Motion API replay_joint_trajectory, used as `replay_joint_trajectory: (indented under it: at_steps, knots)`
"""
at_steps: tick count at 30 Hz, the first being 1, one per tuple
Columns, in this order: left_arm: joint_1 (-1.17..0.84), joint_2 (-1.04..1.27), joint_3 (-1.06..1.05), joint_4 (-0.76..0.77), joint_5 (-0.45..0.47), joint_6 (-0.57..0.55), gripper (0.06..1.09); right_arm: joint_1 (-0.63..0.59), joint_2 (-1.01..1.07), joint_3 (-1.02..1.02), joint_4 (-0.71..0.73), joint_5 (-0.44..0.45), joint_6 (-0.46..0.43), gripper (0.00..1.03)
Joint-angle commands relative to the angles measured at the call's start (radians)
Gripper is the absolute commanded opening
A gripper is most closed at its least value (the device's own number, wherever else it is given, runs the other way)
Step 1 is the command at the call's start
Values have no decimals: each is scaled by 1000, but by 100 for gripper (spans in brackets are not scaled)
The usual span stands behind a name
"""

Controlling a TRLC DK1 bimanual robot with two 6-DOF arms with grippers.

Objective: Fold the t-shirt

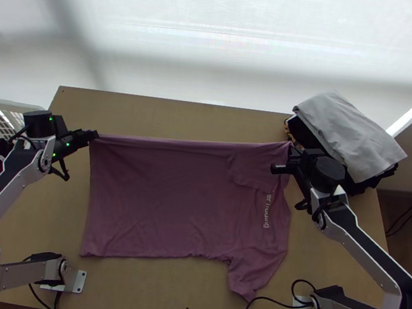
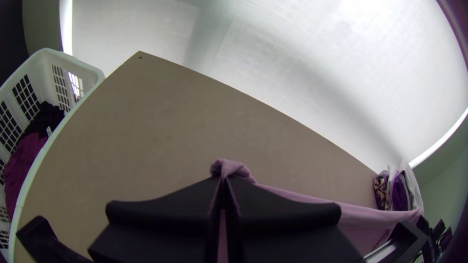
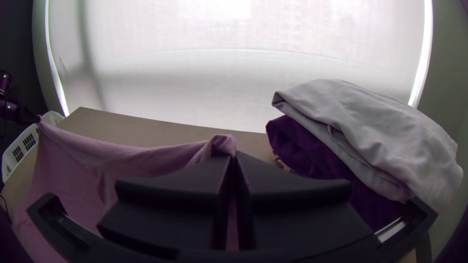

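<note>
Left end effector (image 2: pixel 223 180) and right end effector (image 3: pixel 234 157) both pinching t-shirt (image 1: pixel 158 203); uneven pull could slip a corner, loose sleeve (image 1: pixel 250 273) nearside of right one may fold crooked

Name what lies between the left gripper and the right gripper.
The shirt: its far edge runs nearly straight from the left gripper to the right gripper, as the top view shows.

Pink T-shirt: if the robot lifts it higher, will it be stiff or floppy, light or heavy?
Probably floppy: the T-shirt crumples where the left gripper and right gripper pinch it. It looks like thin cloth, so likely light for its size. The near sleeve, lying unheld, may trail.
</note>
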Motion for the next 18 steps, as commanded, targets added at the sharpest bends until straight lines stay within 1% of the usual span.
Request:
replay_joint_trajectory:
  at_steps: [1,3,10,14,18]
  knots:
    - [-2,74,55,42,-9,-7,10,-23,86,73,31,7,23,3]
    - [-4,117,79,64,-12,-9,10,-35,130,100,35,7,25,3]
    - [-16,292,213,68,-37,-24,10,-64,284,218,35,7,54,3]
    - [-17,383,283,84,-43,-50,10,-74,363,284,35,8,71,3]
    - [-24,440,334,98,-57,-64,10,-78,432,341,35,8,77,3]
